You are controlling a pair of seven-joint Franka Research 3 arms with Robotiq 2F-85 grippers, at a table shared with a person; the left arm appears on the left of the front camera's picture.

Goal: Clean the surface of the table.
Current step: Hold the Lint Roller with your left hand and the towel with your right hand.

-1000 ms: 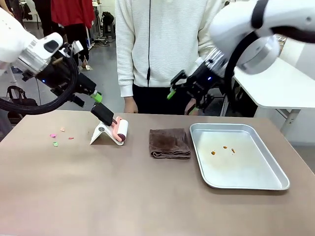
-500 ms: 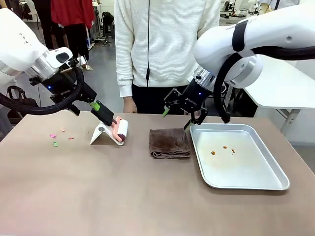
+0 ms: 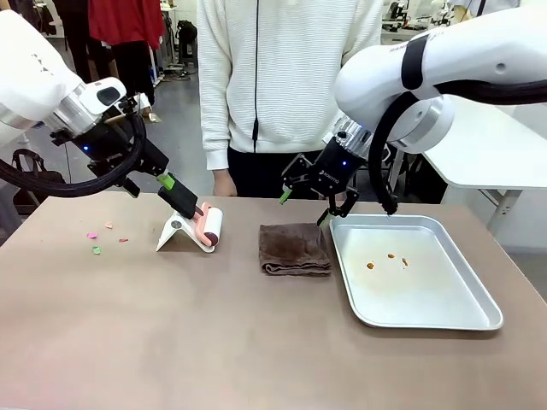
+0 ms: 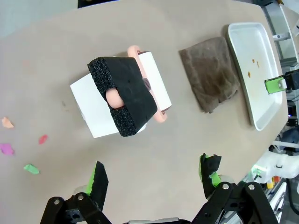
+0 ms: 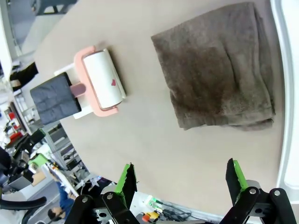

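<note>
1. Front view: brown bench [image 3: 171,342] with a person [image 3: 282,77] standing at the far edge. On it, from robot's left to right: coloured scraps [image 3: 98,239], lint roller [image 3: 208,227] on a white stand [image 3: 175,231], folded brown towel [image 3: 295,249], metal tray [image 3: 479,316] holding a few crumbs [image 3: 389,259].
2. Same view: left hand [image 3: 164,181] sits at the top end of the roller's black foam handle [image 3: 182,198]. The handle's long axis tilts up and away from the roller, towards that hand. Contact can't be told from here. Right hand [image 3: 305,207] hovers over the towel's far edge, jaws apart, holding nothing.
3. Left wrist view: left hand [image 4: 154,179] is spread wide and empty. The foam handle [image 4: 124,95] is ahead, offset towards the finger on the frame's left, but beyond the fingertips [image 4: 98,179], so not yet gripped. Its long axis runs diagonally across the frame, skewed to the finger line. Scraps [image 4: 30,169] lie off to one side on bare bench [image 4: 154,149]; towel [image 4: 210,79] and tray [image 4: 261,93] are on the other.
4. Right wrist view: right hand [image 5: 180,182] open and empty. The towel [image 5: 219,65] is ahead, offset towards one finger, with the tray rim [image 5: 286,93] at the frame edge. Roller [image 5: 103,79] and handle [image 5: 51,100] are well off to the other side.
5. Judgement: the left arm is nearer both roller and scraps. Next move is likely a short advance plus a wrist roll to square the jaws across the handle.
</note>
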